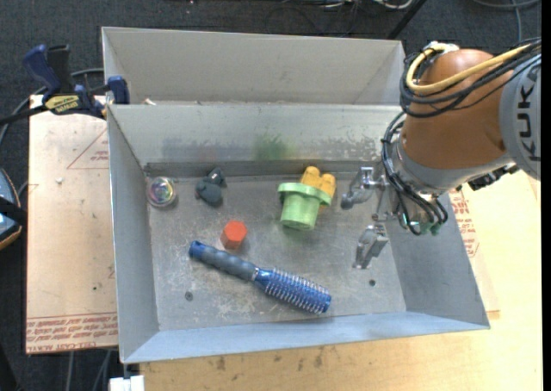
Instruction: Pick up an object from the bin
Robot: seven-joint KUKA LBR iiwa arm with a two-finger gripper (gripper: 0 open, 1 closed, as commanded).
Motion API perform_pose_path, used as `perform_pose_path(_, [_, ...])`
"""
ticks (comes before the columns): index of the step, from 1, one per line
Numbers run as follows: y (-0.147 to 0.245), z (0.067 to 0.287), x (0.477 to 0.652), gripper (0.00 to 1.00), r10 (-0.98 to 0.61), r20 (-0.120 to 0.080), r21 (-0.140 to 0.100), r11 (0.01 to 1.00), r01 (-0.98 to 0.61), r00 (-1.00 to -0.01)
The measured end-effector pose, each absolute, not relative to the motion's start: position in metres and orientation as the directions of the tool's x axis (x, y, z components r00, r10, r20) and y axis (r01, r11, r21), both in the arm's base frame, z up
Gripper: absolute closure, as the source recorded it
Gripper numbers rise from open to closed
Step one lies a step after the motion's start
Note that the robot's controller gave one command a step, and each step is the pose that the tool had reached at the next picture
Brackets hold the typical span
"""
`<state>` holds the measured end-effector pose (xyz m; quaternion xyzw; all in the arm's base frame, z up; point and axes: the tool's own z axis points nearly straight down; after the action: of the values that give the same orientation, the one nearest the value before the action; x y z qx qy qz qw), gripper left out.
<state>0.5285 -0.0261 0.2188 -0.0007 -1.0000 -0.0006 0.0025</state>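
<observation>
At the far left of the bin (129, 208) floor lies one shiny round knob (161, 193), and near it to the right one dark grey lump (210, 189); a little nearer the front sits one small orange-red cylinder (233, 233). In front of that, one blue hairbrush (258, 276) lies aslant, handle toward the upper left and bristled head toward the lower right, so its long axis runs across the front of the floor. Right of the middle lies one green cup-shaped toy (298, 208) with a yellow piece (318, 180) touching its far end; whether the yellow is part of it or loose I cannot tell, so the count is five things, or six. At the right, the one claw (366, 219) hangs over bare floor, its two metal fingers (372, 247) spread wide, one toward the back wall and one toward the front, with nothing between them. The green toy is the thing nearest the claw, lying to its left in the view and about level with the gap between the fingers. If it is the pick, I judge the move to be a shift toward the middle of the bin; the toy's axis runs roughly back to front, much as the fingers are spread, so a turn of the wrist may help them close across its narrower body
</observation>
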Motion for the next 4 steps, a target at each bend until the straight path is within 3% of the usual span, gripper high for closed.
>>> perform_pose_path(1, [0.044,0.072,0.516,0.00,0.193,-0.007,0.002,0.981,0.193,-0.981])
perform_pose_path(2, [0.074,0.101,0.513,0.00,0.093,-0.003,0.002,0.996,0.093,-0.996])
perform_pose_path(3, [0.076,0.117,0.517,0.00,0.219,-0.002,0.002,0.976,0.219,-0.976])
perform_pose_path(4, [0.081,0.073,0.508,0.00,0.251,-0.009,0.004,0.968,0.251,-0.968])
